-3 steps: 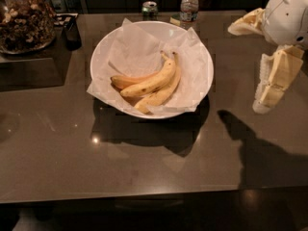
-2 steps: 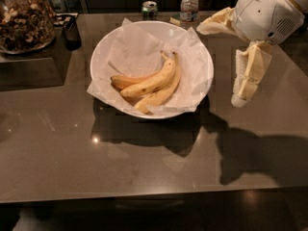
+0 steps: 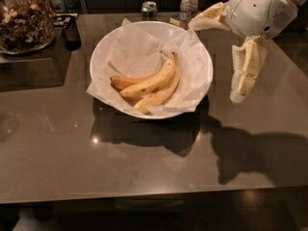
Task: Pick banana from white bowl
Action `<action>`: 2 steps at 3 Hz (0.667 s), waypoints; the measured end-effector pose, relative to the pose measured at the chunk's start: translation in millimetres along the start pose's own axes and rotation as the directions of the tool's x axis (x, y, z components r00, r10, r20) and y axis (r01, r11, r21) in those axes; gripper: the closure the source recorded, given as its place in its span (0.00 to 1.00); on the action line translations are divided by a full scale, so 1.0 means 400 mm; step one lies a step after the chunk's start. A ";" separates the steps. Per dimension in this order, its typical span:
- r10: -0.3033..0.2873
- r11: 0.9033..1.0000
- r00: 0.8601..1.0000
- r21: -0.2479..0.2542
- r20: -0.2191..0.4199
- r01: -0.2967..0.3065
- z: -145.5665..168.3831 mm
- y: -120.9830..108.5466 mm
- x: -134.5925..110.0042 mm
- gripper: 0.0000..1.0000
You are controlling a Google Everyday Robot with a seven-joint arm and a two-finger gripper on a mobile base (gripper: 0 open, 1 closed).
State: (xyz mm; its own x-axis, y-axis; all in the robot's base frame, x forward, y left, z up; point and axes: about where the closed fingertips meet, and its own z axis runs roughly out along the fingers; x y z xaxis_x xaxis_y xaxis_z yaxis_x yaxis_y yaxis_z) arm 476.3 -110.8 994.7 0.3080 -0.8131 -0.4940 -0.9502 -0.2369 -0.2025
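The white bowl (image 3: 102, 49), lined with crinkled white paper, stands on the brown table. Three bananas lie in it. The banana (image 3: 151, 82) is the long bright-yellow one with brown specks, in the middle of the bunch. A shorter orange-tinted banana (image 3: 126, 80) lies behind it on the left and a paler one (image 3: 160, 97) in front. My gripper (image 3: 214, 61) hangs at the bowl's right rim, above the table. It is open and empty, with one finger pointing left over the rim and the other pointing down.
A glass jar of nuts (image 3: 24, 20) stands at the back left with a dark cup (image 3: 72, 32) beside it. A can (image 3: 149, 7) and a water bottle (image 3: 188, 4) stand behind the bowl. The table's front edge runs along the bottom.
My gripper has moved left from the right edge of the view to the bowl's right rim. The bowl and bananas have not moved.
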 end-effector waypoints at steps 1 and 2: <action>-0.025 0.999 0.999 -0.019 0.035 0.025 0.070 -0.048 -0.011 0.00; -0.080 0.994 0.994 -0.067 0.081 0.085 0.149 -0.105 -0.036 0.00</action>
State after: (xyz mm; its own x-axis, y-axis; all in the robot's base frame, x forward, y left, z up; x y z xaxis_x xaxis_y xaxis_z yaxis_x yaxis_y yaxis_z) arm 514.6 -57.5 959.7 0.3855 -0.7462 -0.5427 -0.9216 -0.3403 -0.1867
